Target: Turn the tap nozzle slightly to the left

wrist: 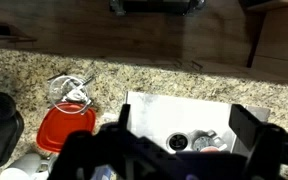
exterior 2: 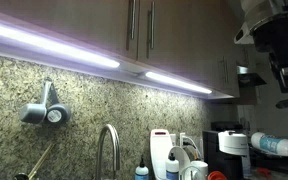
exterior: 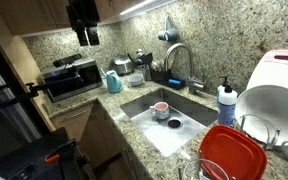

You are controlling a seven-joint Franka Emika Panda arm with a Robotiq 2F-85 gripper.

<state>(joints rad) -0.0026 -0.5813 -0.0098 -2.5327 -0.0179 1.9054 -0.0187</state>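
The tap nozzle (exterior: 178, 55) is a chrome gooseneck spout behind the steel sink (exterior: 189, 125). It also shows in an exterior view (exterior 2: 108, 145) against the granite backsplash. My gripper (exterior: 85, 35) hangs high by the upper cabinets, far from the spout and above the sink. It also shows in an exterior view (exterior 2: 282, 65), at the top right. In the wrist view the gripper (wrist: 186, 116) is open and empty, its two fingers spread over the sink (wrist: 154, 112) below. The spout does not show in the wrist view.
A black-capped soap bottle (exterior: 227, 100) stands by the sink. A red container (exterior: 229, 155) and white dishes (exterior: 269, 105) sit on the counter near it. A toaster oven (exterior: 72, 78) stands in the corner. A cup (exterior: 161, 110) lies in the sink.
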